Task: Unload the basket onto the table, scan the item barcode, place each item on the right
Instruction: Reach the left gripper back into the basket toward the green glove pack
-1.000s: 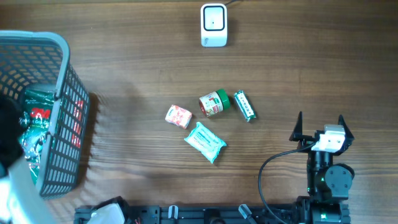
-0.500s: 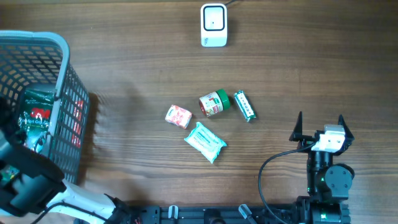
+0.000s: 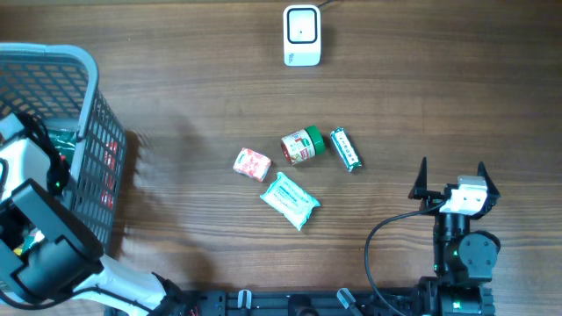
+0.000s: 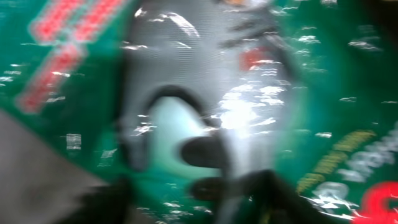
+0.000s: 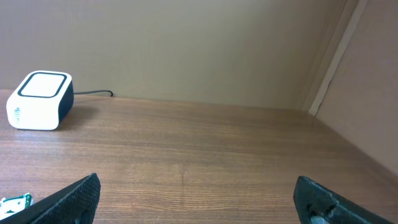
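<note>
- L arm [image 3: 39, 230] reaches into basket [image 3: 84, 63] at 9 o'clock; L gripper is hidden under it.
- L wrist view is a blur of shiny green pkt [image 4: 323, 93], so can't tell any hold; jaws are part open, closing.
- Green pkt lies inside basket.
- R gripper [image 3: 451, 167] at 4 o'clock, jaws wide apart, empty.
- Scanner [image 3: 301, 35] at 12 o'clock.
- Mid-table: pink pkt [image 3: 252, 164], jar [image 3: 301, 146], green stick [image 3: 345, 148], teal pouch [image 3: 289, 200].

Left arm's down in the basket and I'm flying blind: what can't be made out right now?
Left tool: overhead, hidden under left arm; wrist view blurred, so gripping or not is unknown; jaws are part open, closing.
Green packet: left wrist view too close, blurred; no barcode visible.
Jar label: too small overhead.
</note>
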Available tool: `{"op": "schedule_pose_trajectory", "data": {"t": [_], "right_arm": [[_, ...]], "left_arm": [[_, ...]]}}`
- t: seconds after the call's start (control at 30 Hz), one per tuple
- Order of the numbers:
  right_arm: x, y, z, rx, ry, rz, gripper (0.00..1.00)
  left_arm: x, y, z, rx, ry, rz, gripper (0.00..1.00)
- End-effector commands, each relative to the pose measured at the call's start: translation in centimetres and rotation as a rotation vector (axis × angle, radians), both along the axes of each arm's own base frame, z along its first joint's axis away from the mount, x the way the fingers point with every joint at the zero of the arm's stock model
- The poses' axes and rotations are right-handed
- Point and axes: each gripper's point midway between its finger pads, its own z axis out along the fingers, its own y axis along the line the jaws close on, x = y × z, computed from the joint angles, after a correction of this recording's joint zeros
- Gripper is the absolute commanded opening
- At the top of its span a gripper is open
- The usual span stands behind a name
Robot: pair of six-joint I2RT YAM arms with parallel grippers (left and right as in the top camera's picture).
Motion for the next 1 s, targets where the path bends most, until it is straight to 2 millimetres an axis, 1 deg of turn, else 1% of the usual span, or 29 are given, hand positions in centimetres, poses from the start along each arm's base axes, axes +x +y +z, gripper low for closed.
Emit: {"op": "schedule_pose_trajectory", "data": {"t": [0.0,0.07,0.1,0.13,0.17,0.2,0.23,0.27,0.3,0.33,0.37,0.4,0.47,0.53,0.57,0.67,0.73,0.8,0.9,0.93,0.97], "right_arm": [[0.0,-0.1,0.1,-0.009,-0.005,-0.006,1.0],[0.0,-0.1,0.1,-0.009,-0.005,-0.006,1.0],[0.0,-0.1,0.1,-0.009,-0.005,-0.006,1.0],[0.0,-0.1,0.1,-0.009,-0.005,-0.006,1.0],[0.0,-0.1,0.1,-0.009,-0.005,-0.006,1.0],[0.0,-0.1,0.1,-0.009,-0.005,-0.006,1.0],[0.0,-0.1,0.1,-0.009,-0.005,-0.006,1.0],[0.0,-0.1,0.1,-0.009,-0.005,-0.006,1.0],[0.0,-0.1,0.1,-0.009,-0.005,-0.006,0.99],[0.0,-0.1,0.1,-0.009,-0.005,-0.006,1.0],[0.0,-0.1,0.1,-0.009,-0.005,-0.006,1.0],[0.0,-0.1,0.1,-0.009,-0.005,-0.006,1.0],[0.0,-0.1,0.1,-0.009,-0.005,-0.006,1.0],[0.0,-0.1,0.1,-0.009,-0.005,-0.006,1.0],[0.0,-0.1,0.1,-0.009,-0.005,-0.006,1.0],[0.0,-0.1,0.1,-0.009,-0.005,-0.006,1.0],[0.0,-0.1,0.1,-0.009,-0.005,-0.006,1.0],[0.0,-0.1,0.1,-0.009,-0.005,-0.006,1.0],[0.0,-0.1,0.1,-0.009,-0.005,-0.006,1.0],[0.0,-0.1,0.1,-0.009,-0.005,-0.006,1.0],[0.0,-0.1,0.1,-0.009,-0.005,-0.006,1.0]], "left_arm": [[-2.7,-2.8,-4.1,-0.114,0.093,-0.025,0.04],[-1.9,-2.1,-3.3,-0.095,0.081,-0.115,0.04],[-1.1,-1.4,-2.1,-0.072,0.064,-0.169,0.04],[-0.1,-0.6,-0.1,-0.032,0.037,-0.231,0.04],[0.4,-0.2,1.2,-0.004,0.017,-0.254,0.04],[0.8,0.2,2.8,0.032,-0.01,-0.268,0.04],[1.1,0.4,4.5,0.069,-0.044,-0.268,0.04],[1.3,0.7,6.6,0.12,-0.086,-0.265,0.04],[1.3,0.9,8.0,0.158,-0.111,-0.262,0.04],[1.4,1.1,8.9,0.183,-0.131,-0.258,0.34],[1.5,1.1,9.0,0.186,-0.134,-0.258,0.82],[1.5,0.8,8.1,0.157,-0.134,-0.251,1.0],[1.0,0.4,7.0,0.121,-0.126,-0.192,1.0],[0.1,-0.4,5.1,0.066,-0.115,-0.051,1.0],[-0.4,-0.8,3.8,0.035,-0.106,0.047,1.0],[-0.6,-1.2,1.9,0.01,-0.126,0.236,1.0],[-0.2,-1.5,0.6,-0.015,-0.157,0.346,1.0],[0.2,-1.4,-1.0,-0.033,-0.15,0.351,1.0],[-0.4,-1.8,-3.9,-0.071,-0.08,0.357,1.0],[-0.7,-2.0,-4.8,-0.084,-0.056,0.36,0.95],[-0.9,-2.0,-5.1,-0.088,-0.042,0.356,0.72]]}}
